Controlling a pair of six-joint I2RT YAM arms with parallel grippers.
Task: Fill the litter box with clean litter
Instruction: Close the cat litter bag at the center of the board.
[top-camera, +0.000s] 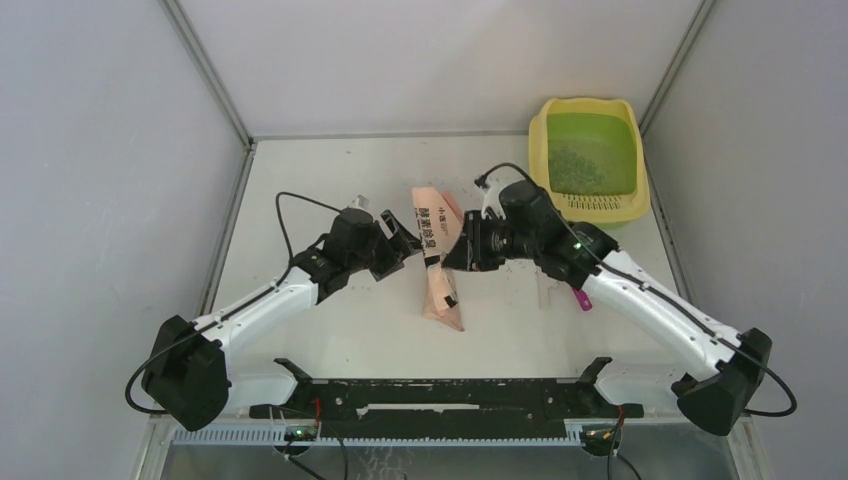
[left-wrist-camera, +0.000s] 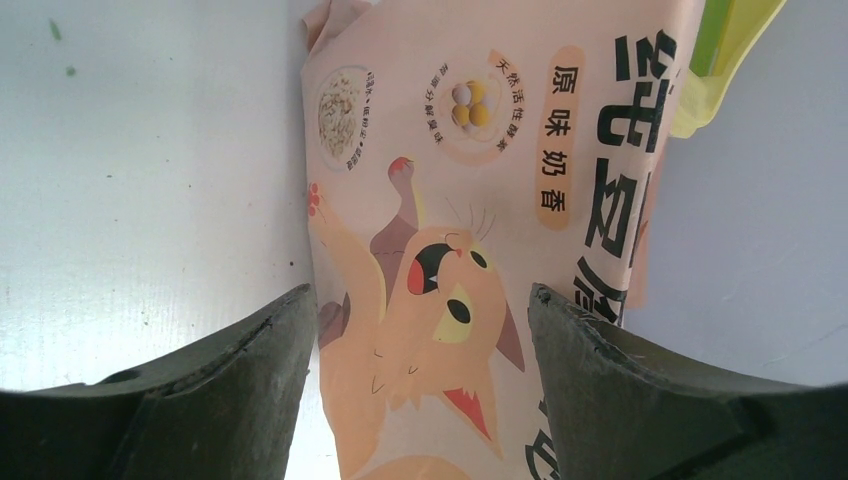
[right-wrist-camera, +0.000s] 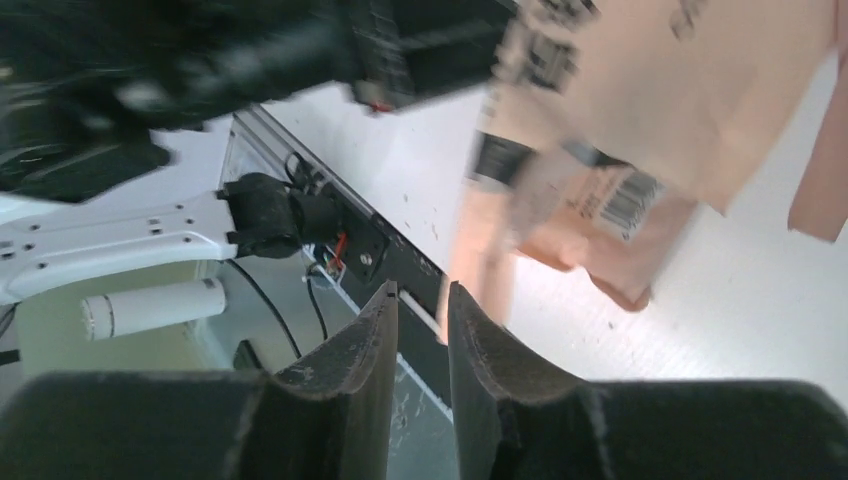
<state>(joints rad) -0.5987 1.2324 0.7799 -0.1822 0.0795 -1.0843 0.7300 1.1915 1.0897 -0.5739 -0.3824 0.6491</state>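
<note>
Peach-pink film bag (top-camera: 436, 262), crumpled on the bench (top-camera: 330, 330) between the arms, looks floppy, slick and probably granule-heavy; I'd pinch a top corner. On the left gripper (left-wrist-camera: 420, 300) the jaws gape around it; on the right gripper (right-wrist-camera: 420, 290) they are barely parted and empty. Far right, the litter box (top-camera: 545, 140) holds thin litter (top-camera: 575, 165).

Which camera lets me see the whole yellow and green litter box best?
The top external view. It shows the whole litter box at the far right, with litter inside. The left wrist view catches only a yellow-green sliver behind the bag. The right wrist view shows none of it.
</note>
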